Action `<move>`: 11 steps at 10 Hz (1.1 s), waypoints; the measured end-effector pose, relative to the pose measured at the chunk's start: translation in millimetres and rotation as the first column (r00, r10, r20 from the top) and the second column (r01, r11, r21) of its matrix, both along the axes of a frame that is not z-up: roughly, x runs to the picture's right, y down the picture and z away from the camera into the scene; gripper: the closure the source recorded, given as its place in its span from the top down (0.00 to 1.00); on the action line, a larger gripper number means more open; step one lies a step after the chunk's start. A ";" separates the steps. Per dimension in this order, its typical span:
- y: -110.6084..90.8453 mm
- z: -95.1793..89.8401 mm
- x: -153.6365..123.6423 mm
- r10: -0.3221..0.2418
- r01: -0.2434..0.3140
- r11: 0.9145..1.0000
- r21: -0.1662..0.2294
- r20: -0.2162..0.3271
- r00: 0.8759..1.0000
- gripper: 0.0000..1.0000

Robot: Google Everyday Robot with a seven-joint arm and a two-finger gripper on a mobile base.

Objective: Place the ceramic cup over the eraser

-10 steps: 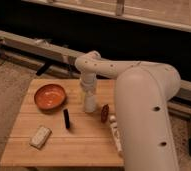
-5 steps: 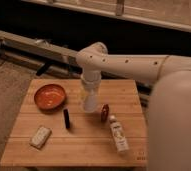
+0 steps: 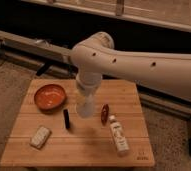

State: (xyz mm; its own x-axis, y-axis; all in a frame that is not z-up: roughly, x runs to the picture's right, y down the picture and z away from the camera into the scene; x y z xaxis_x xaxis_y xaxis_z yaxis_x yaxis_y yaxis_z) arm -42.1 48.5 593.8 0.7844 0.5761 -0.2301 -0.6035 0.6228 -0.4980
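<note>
item: gripper (image 3: 85, 101), at the end of a thick white arm that reaches in from the right and bends down over the middle of a wooden table (image 3: 131, 95); it points straight down and merges with the pale shape under it, so how far it is open cannot be told. item: ceramic cup (image 3: 85, 111), small, plain white, directly beneath the gripper and in line with it; whether it is gripped or touches the boards cannot be told. item: eraser (image 3: 66, 119), slim black bar, lying flat just left of the gripper and a little nearer the viewer, close beside the cup but uncovered. item: orange bowl (image 3: 50, 97), left of the gripper, beyond the eraser. item: dark red oval piece (image 3: 104, 114), just right of the gripper. item: white bottle (image 3: 119, 135), labelled, on its side, right of and nearer than the gripper. item: beige block (image 3: 40, 136), well left and nearer, by the table's front corner.
</note>
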 end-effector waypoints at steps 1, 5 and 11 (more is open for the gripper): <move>7.4 -12.0 -11.3 -0.031 0.031 0.999 0.009 0.034 0.999 0.00; 21.3 -8.9 -52.3 -0.123 0.121 0.992 0.024 0.119 0.985 0.00; 7.3 31.8 -72.3 -0.196 0.195 0.981 0.021 0.122 0.973 0.00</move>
State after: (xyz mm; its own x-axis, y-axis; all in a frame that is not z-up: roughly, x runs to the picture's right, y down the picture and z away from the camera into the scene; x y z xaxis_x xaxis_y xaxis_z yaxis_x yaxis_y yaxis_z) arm -114.3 55.8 625.6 0.9041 0.4100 -0.1200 -0.4036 0.7277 -0.5546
